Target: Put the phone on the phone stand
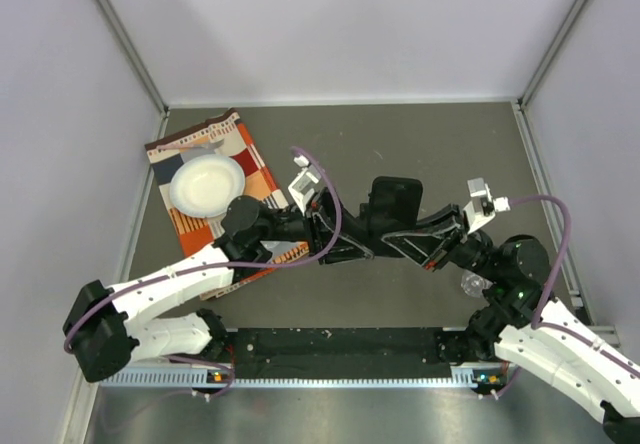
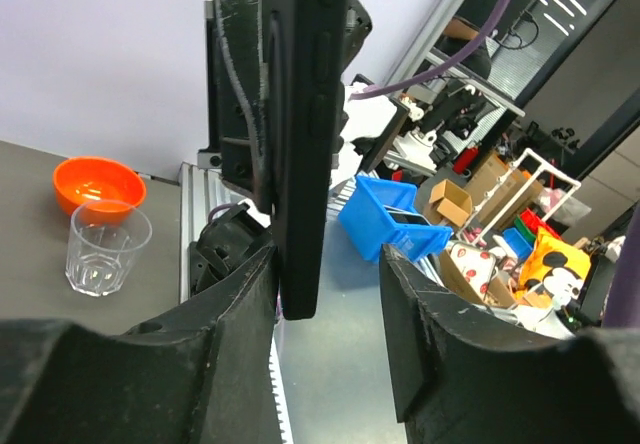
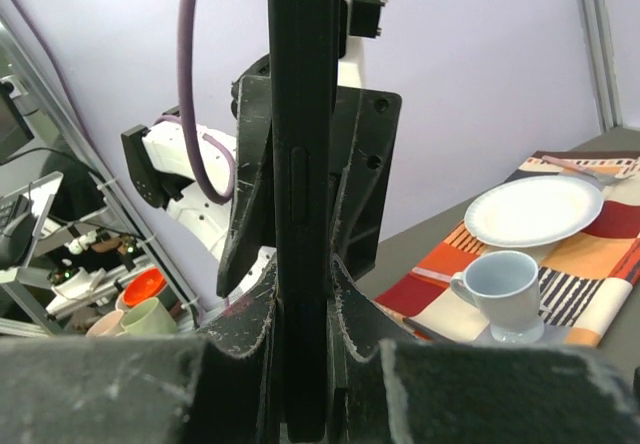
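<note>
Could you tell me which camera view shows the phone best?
The top external view: the phone shows its flat face and most of its outline there. The left wrist and right wrist views show the phone only edge-on, as a thin upright strip close up.

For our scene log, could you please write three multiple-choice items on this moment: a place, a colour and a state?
1. Where is the plate? A on the cloth; B on a shelf; C held aloft.
2. What colour is the bowl by the glass? A blue; B orange; C green.
3. The right end effector is: A open; B shut on the plate; C shut on the phone.
Key: 1 A, it lies on the checks; 2 B, plainly orange; 3 C, both fingers press the phone.
</note>
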`<action>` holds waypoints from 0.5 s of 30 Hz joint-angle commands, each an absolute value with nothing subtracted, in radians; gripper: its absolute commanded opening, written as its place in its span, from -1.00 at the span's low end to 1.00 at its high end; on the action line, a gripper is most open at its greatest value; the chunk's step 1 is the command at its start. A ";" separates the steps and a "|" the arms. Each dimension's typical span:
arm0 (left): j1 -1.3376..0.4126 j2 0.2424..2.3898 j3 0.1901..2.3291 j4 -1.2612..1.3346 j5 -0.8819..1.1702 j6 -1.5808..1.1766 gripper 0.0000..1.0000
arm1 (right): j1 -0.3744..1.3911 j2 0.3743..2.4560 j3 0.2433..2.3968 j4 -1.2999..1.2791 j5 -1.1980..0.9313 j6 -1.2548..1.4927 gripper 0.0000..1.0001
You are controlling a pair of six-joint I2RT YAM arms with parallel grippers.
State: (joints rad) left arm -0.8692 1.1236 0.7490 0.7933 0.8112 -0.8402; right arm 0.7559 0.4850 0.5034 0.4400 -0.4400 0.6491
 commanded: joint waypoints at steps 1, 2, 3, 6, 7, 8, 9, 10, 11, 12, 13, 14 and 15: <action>-0.881 1.126 0.759 0.887 0.816 -0.845 -0.05 | 0.752 0.480 0.488 0.635 -0.413 0.706 -1.00; -0.882 1.130 0.762 0.881 0.810 -0.841 -0.06 | 0.752 0.482 0.485 0.643 -0.411 0.709 -1.00; -0.885 1.134 0.773 0.871 0.810 -0.841 -0.09 | 0.752 0.482 0.477 0.646 -0.407 0.709 -1.00; -0.890 1.149 0.795 0.830 0.813 -0.825 -0.16 | 0.752 0.474 0.460 0.653 -0.382 0.707 -1.00; -0.891 1.152 0.796 0.815 0.811 -0.821 -0.17 | 0.752 0.471 0.459 0.658 -0.374 0.707 -1.00; -0.893 1.155 0.796 0.813 0.810 -0.818 -0.20 | 0.752 0.472 0.457 0.658 -0.370 0.706 -1.00; -0.893 1.161 0.795 0.815 0.807 -0.818 -0.22 | 0.750 0.474 0.456 0.660 -0.368 0.707 -1.00; -0.891 1.166 0.796 0.815 0.804 -0.818 -0.28 | 0.752 0.480 0.454 0.664 -0.365 0.709 -1.00; -0.893 1.167 0.798 0.815 0.804 -0.819 -0.47 | 0.752 0.483 0.453 0.667 -0.364 0.709 -1.00; -0.894 1.175 0.807 0.805 0.799 -0.818 -0.60 | 0.752 0.486 0.446 0.675 -0.364 0.713 -1.00; -0.893 1.177 0.813 0.793 0.799 -0.813 -0.73 | 0.752 0.491 0.448 0.675 -0.364 0.713 -1.00; -0.893 1.178 0.819 0.755 0.801 -0.795 -0.84 | 0.752 0.494 0.451 0.664 -0.362 0.713 -1.00; -0.893 1.174 0.831 0.724 0.795 -0.778 -1.00 | 0.752 0.497 0.463 0.648 -0.364 0.707 -1.00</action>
